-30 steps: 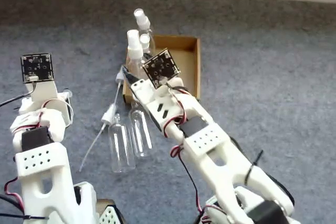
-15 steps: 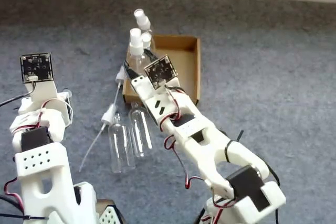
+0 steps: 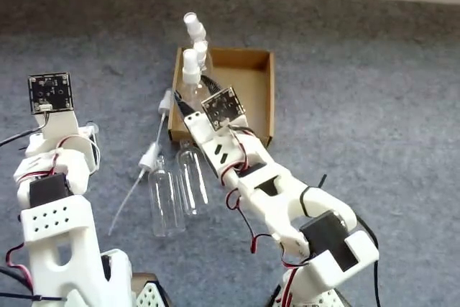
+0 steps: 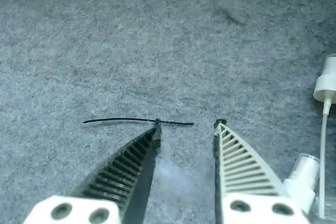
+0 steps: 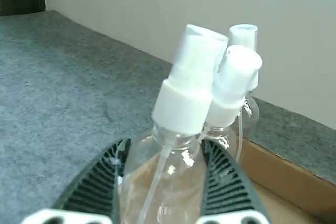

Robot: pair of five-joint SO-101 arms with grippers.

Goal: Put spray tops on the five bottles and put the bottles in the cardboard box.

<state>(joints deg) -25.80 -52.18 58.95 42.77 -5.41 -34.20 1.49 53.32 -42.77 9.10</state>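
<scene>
Since a second ago the right arm has pushed forward and its elbow has folded lower. This has lowered the held bottle into the left part of the cardboard box, beside two capped bottles. The held bottle stands upright, long axis vertical, spray top up. The right wrist view shows the right gripper jaws pressed on both its sides, and a dip tube inside. Two open bottles lie side by side on the grey surface, necks toward the box, near loose spray tops. The left gripper jaws stand parted and empty.
</scene>
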